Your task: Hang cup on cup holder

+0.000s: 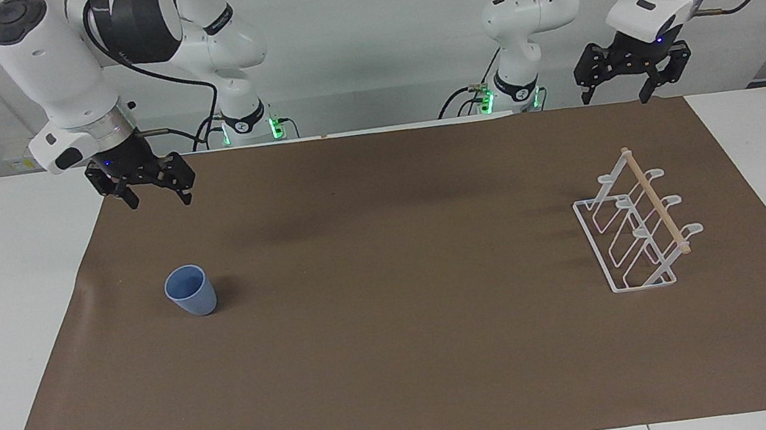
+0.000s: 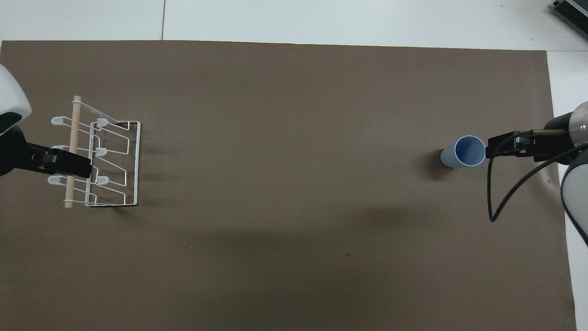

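**Cup and rack at opposite ends, both grippers raised**

Nearest the robots, the right gripper (image 1: 157, 189) hangs in the air over the brown mat (image 1: 392, 280) at the right arm's end of the table, its fingers spread and holding nothing. The left gripper (image 1: 632, 86) hangs over the mat's edge at the left arm's end, fingers likewise spread and empty.

Farther from the robots, the cup (image 1: 191, 290) stands upright on the mat, mouth up, at the right arm's end, clear of the right gripper above it. Well apart from it, toward the left arm's end, the cup holder (image 1: 640, 229) stands on the mat, its wooden dowel (image 1: 656, 201) running along the top of the white wire prongs. No cup hangs on it.
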Robot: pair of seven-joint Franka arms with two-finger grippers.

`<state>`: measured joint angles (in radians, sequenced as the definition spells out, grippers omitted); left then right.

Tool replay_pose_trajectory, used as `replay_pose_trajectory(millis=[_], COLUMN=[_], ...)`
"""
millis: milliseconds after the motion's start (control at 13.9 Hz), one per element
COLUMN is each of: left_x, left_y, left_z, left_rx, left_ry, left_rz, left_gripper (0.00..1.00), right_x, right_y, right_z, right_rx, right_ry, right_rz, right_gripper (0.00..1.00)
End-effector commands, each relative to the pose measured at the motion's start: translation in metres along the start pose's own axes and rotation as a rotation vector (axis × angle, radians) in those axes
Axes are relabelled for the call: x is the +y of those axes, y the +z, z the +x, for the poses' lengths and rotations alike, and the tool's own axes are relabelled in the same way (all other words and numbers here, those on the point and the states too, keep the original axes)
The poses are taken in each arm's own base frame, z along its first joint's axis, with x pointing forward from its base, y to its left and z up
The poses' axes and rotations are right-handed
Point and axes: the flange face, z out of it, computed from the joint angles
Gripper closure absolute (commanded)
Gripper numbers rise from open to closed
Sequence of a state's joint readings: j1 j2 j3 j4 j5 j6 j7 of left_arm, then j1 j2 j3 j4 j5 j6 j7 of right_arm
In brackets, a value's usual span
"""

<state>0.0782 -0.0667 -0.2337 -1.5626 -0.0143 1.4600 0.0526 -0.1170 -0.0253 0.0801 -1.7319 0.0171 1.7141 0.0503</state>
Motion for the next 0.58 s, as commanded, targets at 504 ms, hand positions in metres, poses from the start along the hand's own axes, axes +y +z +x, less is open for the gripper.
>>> replay_pose_trajectory(millis=[504], left_x=[-0.0028], left_y=[-0.0009], left_z=[-0.0054], left_rx=[-0.004], left_ry=[-0.009], left_rz=[-0.008], left_gripper=[0.0], right_x=[0.0122], right_y=[-0.0012], right_z=[-0.0056], right_rx=[-0.002], right_ry=[0.002], right_rz=[0.019], right_gripper=[0.0])
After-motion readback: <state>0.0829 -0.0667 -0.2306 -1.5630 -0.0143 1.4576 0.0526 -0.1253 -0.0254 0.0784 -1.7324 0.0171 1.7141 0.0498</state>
